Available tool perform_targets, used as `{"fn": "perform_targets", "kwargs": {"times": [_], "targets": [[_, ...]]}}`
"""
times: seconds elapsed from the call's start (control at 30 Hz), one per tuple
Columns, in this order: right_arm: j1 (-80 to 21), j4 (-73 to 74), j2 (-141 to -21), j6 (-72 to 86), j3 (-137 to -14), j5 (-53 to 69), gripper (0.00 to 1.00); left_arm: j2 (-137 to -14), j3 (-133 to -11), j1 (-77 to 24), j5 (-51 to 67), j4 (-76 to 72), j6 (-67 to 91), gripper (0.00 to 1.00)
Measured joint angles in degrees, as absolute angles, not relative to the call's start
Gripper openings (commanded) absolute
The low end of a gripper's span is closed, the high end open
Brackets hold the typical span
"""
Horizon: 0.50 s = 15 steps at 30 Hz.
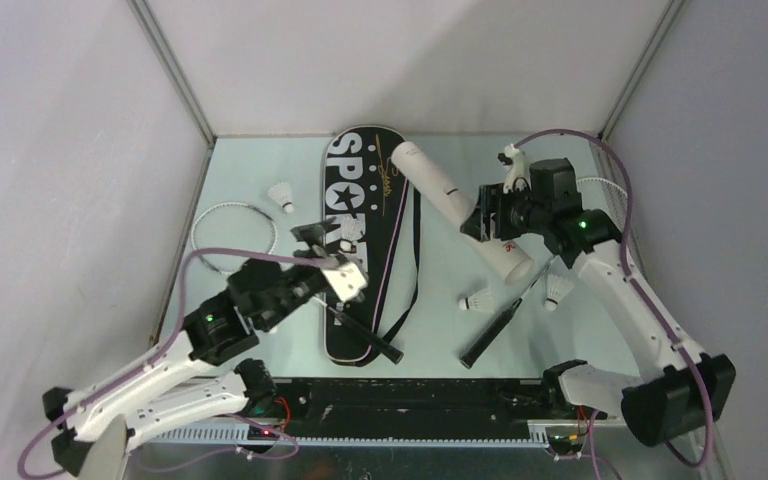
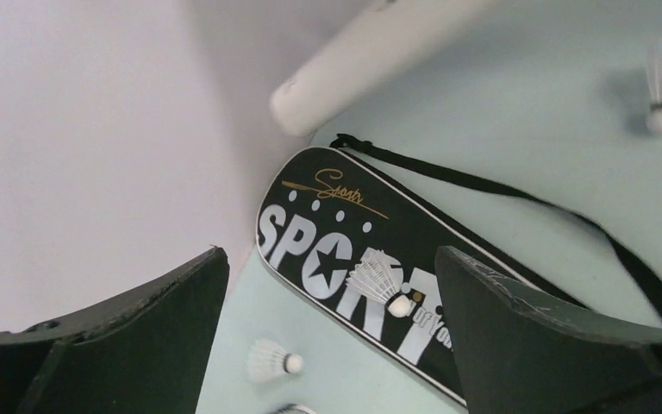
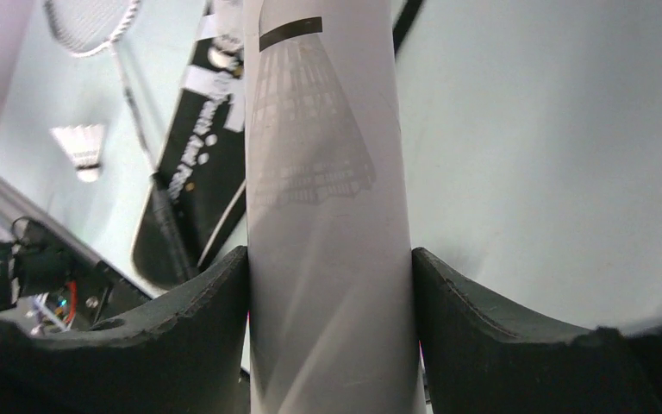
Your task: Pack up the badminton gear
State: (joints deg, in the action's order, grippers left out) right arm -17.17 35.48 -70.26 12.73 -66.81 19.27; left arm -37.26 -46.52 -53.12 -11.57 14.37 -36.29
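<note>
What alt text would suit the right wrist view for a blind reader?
The right gripper clamps a white cardboard tube printed with a shuttlecock drawing. Behind lie a black racket bag, a loose shuttlecock and a racket head.

Five white feather shuttlecocks [image 1: 281, 195] [image 1: 477, 300] [image 1: 557, 290] [image 2: 384, 285] are showing across the counter [image 1: 250, 165]. Two thin silver-framed rackets [image 1: 375, 345] [image 1: 485, 338] with black handles are lying out. One long white cardboard tube [image 1: 435, 180] is showing, and one black racket-shaped bag [image 1: 350, 175] lettered "SPORT" is lying there too.
</note>
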Motion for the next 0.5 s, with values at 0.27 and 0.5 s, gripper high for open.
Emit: {"fn": "perform_targets", "kwargs": {"times": [0.27, 0.5], "targets": [[-26.68, 36.45, -61.23, 15.09, -63.18, 23.22, 0.36, -46.94, -46.46, -60.73, -12.84, 14.22, -52.73, 1.0], [-34.37, 38.26, -58.19, 17.17, -62.26, 24.21, 0.36, -50.96, -46.48, -62.11, -11.4, 13.93, -58.17, 1.0]]}}
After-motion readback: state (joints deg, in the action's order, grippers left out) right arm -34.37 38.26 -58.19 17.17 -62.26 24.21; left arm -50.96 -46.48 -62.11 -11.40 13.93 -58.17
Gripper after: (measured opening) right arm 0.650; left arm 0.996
